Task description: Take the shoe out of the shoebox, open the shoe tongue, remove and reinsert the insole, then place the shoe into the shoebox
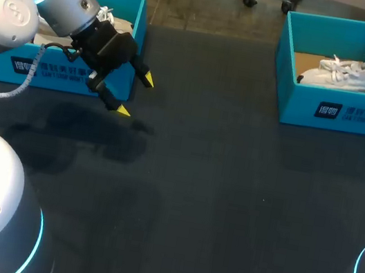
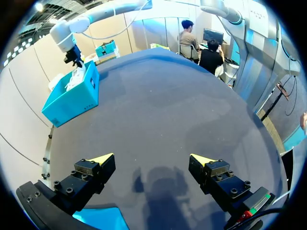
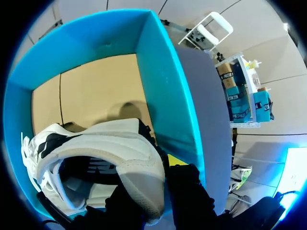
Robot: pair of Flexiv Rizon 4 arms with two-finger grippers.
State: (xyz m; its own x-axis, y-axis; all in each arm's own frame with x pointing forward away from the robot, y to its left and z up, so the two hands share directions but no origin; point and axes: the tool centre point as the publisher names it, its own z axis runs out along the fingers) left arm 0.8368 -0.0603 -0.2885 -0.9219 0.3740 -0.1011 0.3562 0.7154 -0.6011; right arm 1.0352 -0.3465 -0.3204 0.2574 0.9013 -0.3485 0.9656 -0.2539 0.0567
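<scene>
A white shoe (image 1: 347, 72) with black markings is in the teal shoebox (image 1: 344, 111) at the table's far right. In the right wrist view my right gripper (image 3: 163, 165) is shut on the heel of the shoe (image 3: 96, 148), with one yellow tip outside the heel and the other finger hidden inside. The shoe is held above the box's cardboard floor by the teal wall (image 3: 163, 81). My left gripper (image 1: 135, 95) hangs open above the dark table next to the other box, nothing between its fingers. In the left wrist view my left gripper (image 2: 152, 160) points toward the dark table.
A second teal shoebox (image 1: 60, 70) stands at the far left, partly behind my left arm, with something white (image 1: 120, 24) inside. The dark table top (image 1: 216, 184) stretches between the two boxes.
</scene>
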